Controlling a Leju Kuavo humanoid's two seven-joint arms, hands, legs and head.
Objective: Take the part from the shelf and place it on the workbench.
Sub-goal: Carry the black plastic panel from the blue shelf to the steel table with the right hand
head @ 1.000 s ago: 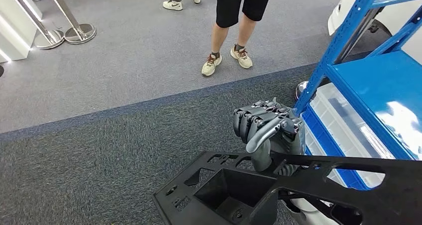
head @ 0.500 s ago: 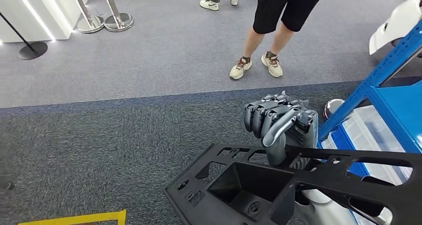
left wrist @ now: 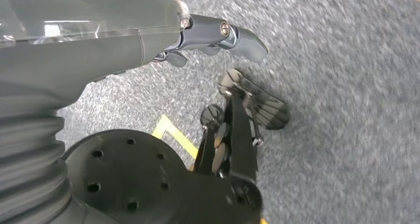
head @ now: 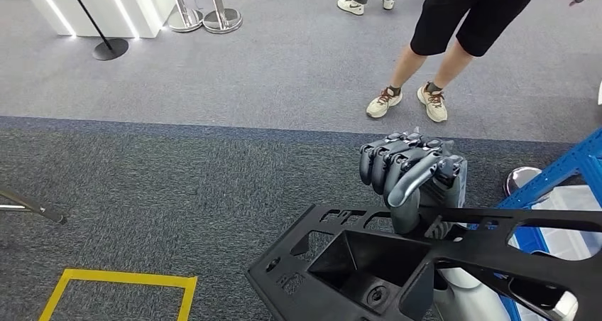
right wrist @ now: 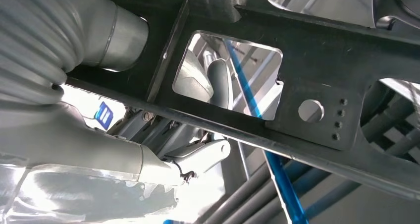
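Matt black plastic part (head: 454, 253)

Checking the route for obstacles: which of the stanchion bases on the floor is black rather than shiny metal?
The flat black base, standing left of the two chrome bases, nearer the robot; its pole is thin and dark, theirs are polished silver.

Black part (head: 454, 264) cut off at frame bottom/right, person (head: 454, 37) cropped above waist, blue shelf (head: 561, 175) mostly out of frame.
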